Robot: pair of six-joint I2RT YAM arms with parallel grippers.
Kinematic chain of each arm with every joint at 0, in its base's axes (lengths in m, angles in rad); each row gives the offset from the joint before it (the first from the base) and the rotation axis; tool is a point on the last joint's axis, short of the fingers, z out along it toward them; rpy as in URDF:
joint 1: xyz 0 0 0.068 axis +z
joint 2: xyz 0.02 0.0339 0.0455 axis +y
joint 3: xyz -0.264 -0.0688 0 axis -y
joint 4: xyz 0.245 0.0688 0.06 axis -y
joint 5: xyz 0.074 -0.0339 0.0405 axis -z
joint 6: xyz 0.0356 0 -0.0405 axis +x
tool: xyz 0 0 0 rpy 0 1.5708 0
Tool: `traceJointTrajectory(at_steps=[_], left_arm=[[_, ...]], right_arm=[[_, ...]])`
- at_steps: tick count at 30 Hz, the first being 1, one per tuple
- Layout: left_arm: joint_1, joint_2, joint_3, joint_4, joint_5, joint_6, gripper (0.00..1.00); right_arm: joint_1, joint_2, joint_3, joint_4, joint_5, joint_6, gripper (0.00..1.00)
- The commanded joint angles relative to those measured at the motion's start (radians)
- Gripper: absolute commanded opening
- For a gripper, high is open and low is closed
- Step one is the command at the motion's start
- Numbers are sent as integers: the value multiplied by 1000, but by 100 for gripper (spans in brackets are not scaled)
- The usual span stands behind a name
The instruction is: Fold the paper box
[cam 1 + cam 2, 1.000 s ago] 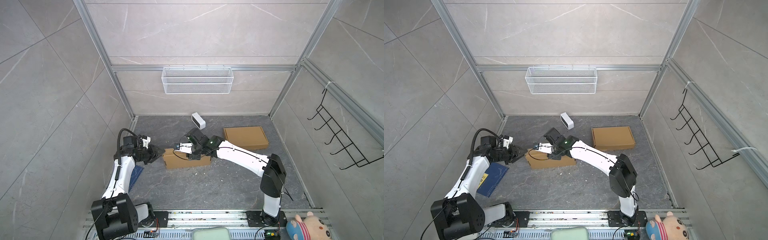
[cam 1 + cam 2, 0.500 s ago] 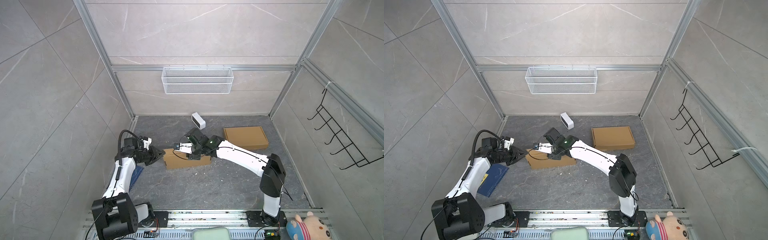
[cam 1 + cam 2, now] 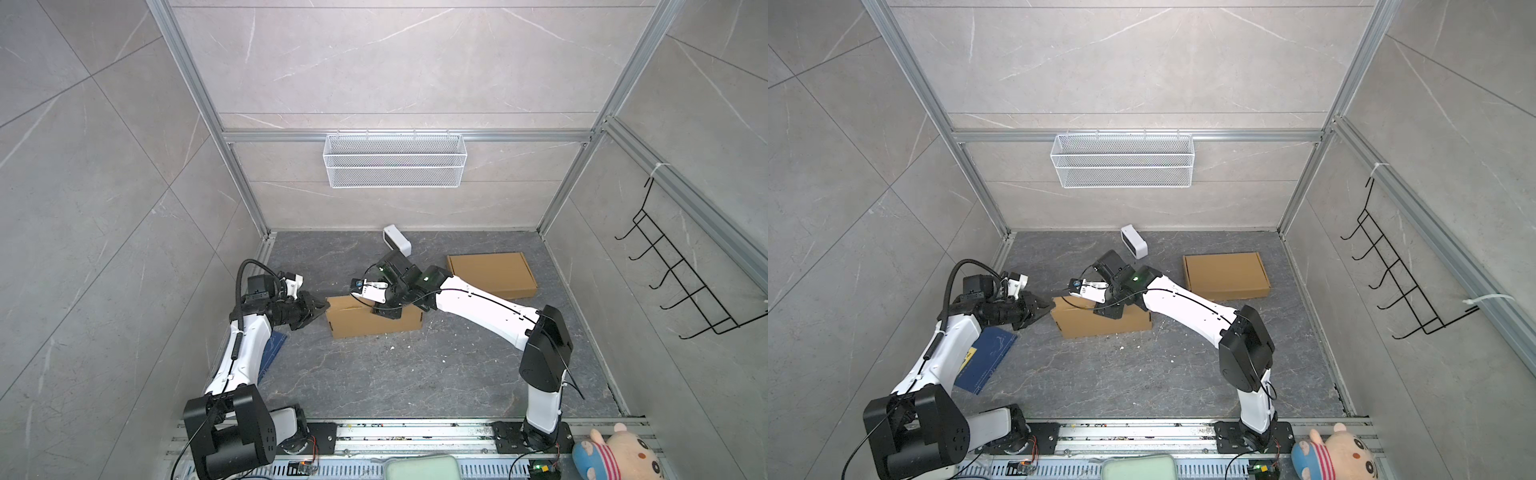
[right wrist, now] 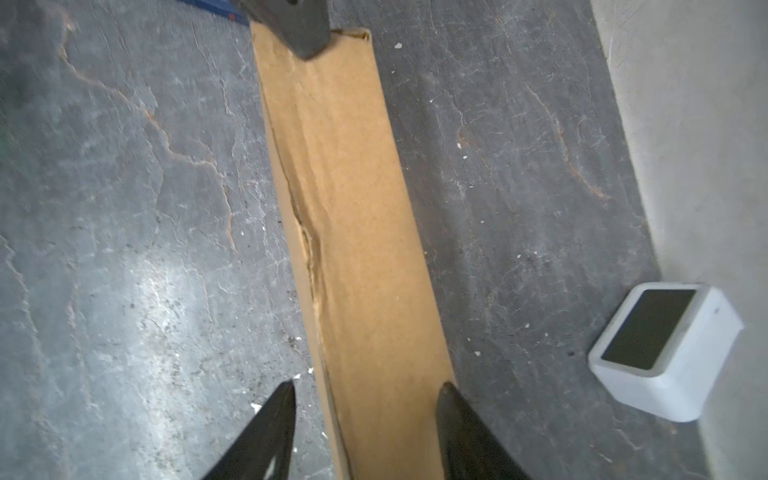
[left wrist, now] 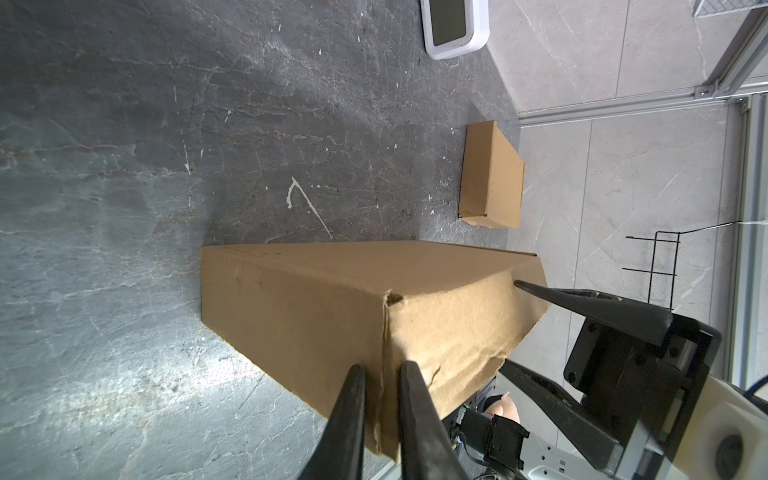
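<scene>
The paper box (image 3: 374, 326) (image 3: 1104, 326) is a brown cardboard box lying on the dark floor in both top views. My left gripper (image 3: 322, 309) (image 3: 1048, 309) is at its left end. In the left wrist view the left gripper (image 5: 382, 374) is shut on the box's corner edge (image 5: 386, 324), with cardboard pinched between the fingers. My right gripper (image 3: 380, 311) (image 3: 1106, 311) hangs over the box top. In the right wrist view the right gripper (image 4: 365, 386) is open, its fingers standing to either side of the box's narrow top face (image 4: 353, 208), which has a crumpled seam.
A second flat cardboard box (image 3: 490, 274) (image 3: 1225, 276) lies at the back right. A small white device (image 3: 397, 239) (image 4: 665, 349) stands by the back wall. A blue pad (image 3: 272, 349) (image 3: 986, 359) lies under the left arm. A wire basket (image 3: 395, 160) hangs on the back wall.
My left gripper has closed on the box's corner edge. The right gripper's jaws have widened over the box top.
</scene>
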Motion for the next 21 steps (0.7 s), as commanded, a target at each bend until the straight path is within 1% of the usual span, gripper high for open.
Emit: traceJointTrajectory(at_steps=[1, 3, 5, 7, 9, 12, 14, 16, 19, 21], left_arm=[[4, 21, -11, -24, -73, 7, 15], [3, 19, -2, -33, -71, 12, 15], [4, 22, 2, -33, -71, 14, 15], [5, 24, 5, -39, -71, 18, 15], [4, 23, 5, -37, -71, 21, 15], [4, 25, 7, -33, -64, 19, 15], [6, 25, 8, -32, -64, 19, 15], [4, 27, 9, -32, -62, 20, 15], [4, 27, 11, -32, -62, 21, 15], [4, 27, 10, -32, -62, 22, 15]], right_arm=[[-33, -86, -5, 30, -95, 124, 61], [-66, -132, -43, 105, -99, 218, 66], [-104, -172, -82, 164, -95, 330, 67], [-170, -207, -122, 194, -92, 487, 67], [-245, -236, -157, 178, -110, 639, 66], [-369, -256, -189, 95, -204, 848, 60], [-431, -261, -221, 68, -292, 932, 58], [-465, -267, -255, 65, -374, 979, 56], [-477, -263, -274, 51, -453, 1001, 57], [-477, -251, -277, 41, -486, 1001, 57]])
